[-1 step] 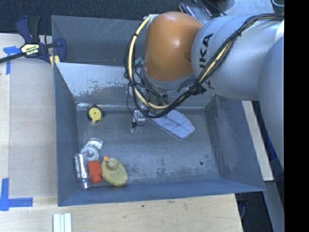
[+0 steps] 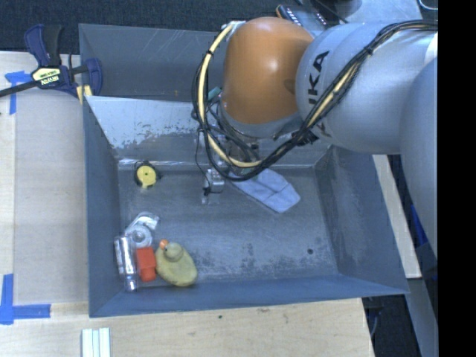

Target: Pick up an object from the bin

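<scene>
My gripper (image 2: pixel 212 185) hangs below the arm's wrist over the back middle of the bin floor, its tip close to the floor. Just to its right lies a pale blue folded cloth (image 2: pixel 274 192), near the gripper but apart from it as far as I can tell. To its left, a small yellow round thing (image 2: pixel 146 175) sits by the back wall. Nothing shows in the gripper.
In the front left corner lies a small heap: a silver cylinder (image 2: pixel 123 259), a red block (image 2: pixel 146 263), an olive-yellow rubber duck (image 2: pixel 177 265) and a clear shiny piece (image 2: pixel 140 229). The arm and its cables cover the back right of the bin.
</scene>
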### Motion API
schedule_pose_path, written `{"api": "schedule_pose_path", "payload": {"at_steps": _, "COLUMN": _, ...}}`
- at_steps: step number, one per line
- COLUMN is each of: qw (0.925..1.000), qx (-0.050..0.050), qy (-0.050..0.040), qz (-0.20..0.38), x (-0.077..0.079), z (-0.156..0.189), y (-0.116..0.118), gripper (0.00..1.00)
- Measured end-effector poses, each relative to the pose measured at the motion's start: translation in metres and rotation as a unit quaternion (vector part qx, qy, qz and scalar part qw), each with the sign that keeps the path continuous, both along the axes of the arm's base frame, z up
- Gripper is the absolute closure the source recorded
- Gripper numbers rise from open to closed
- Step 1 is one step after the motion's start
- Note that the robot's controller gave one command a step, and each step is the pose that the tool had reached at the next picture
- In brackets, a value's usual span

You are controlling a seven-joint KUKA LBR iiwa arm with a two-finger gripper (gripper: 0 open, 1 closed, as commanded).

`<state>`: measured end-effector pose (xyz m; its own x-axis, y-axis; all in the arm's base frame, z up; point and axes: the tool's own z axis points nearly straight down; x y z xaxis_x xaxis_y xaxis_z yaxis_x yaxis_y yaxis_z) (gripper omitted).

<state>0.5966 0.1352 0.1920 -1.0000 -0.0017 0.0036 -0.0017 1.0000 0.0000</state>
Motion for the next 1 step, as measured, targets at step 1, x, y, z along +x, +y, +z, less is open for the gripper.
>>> {"api": "schedule_pose_path", "payload": {"at_steps": 1, "qw": 0.9957, "qx": 0.001, "qy": -0.0019, "qz": 0.093, "x": -0.0091, "z": 0.0129, "y": 0.0178, "gripper": 0.00}}
